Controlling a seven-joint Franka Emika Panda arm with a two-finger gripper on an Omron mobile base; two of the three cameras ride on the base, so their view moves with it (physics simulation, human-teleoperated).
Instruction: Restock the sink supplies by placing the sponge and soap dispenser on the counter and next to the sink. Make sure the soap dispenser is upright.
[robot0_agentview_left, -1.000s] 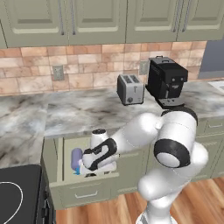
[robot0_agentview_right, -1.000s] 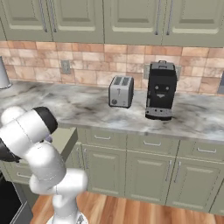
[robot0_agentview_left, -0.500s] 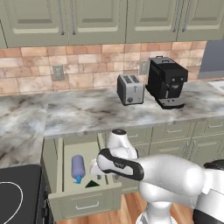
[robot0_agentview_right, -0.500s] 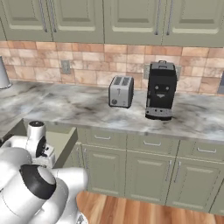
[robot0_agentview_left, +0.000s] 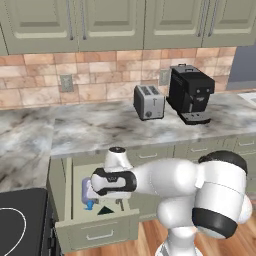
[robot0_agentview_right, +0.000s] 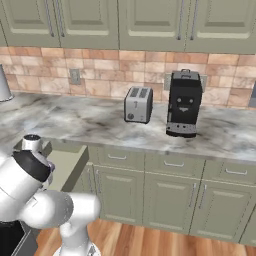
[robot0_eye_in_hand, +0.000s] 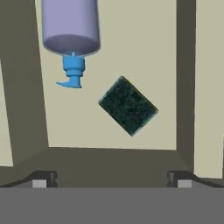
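I can read no text, label, brand or number anywhere. My soap dispenser (robot0_eye_in_hand: 71, 26) and sponge (robot0_eye_in_hand: 127, 106) are bare of print, and the toaster (robot0_agentview_left: 149, 102) and coffee machine (robot0_agentview_left: 190, 94) carry no lettering I can make out.

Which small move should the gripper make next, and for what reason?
Probably lower the open gripper straight toward the sponge. It lies flat, dark green side up, in the open drawer beside the lying soap dispenser, and nothing is held yet.
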